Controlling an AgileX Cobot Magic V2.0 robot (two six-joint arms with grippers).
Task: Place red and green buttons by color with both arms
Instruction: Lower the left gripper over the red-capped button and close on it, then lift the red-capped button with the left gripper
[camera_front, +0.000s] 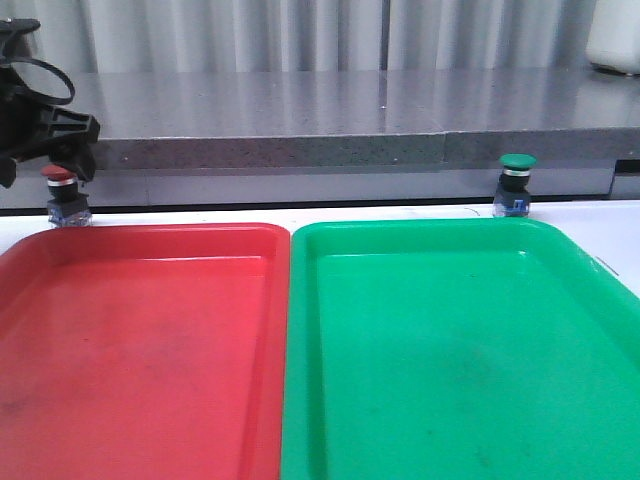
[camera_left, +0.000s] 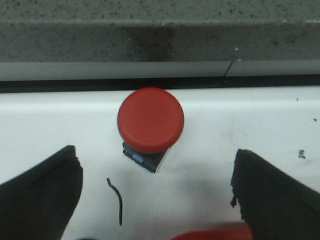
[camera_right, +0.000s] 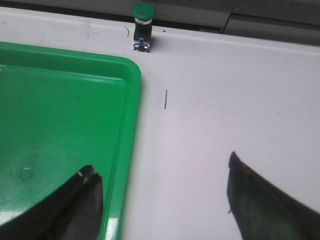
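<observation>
Two plastic trays fill the near half of the front view, side by side and touching: a red tray on the left and a green tray on the right, both holding nothing, presumably laid out as the colour-matched targets.

At the far left, the left tool hangs directly over the red button, which stands on the white table just beyond the red tray's far left corner. In the left wrist view the two fingers are spread wide apart with the red cap between and ahead of them, touching neither; this looks like a lined-up approach for a grasp from above.

The right tool shows only in its own wrist view, fingers apart and holding nothing, straddling the green tray's right rim. The green button is well apart from it, on the table just beyond the green tray's far edge.

Both buttons stand upright, long axis vertical, mushroom cap pointing up and blue base on the table.
</observation>
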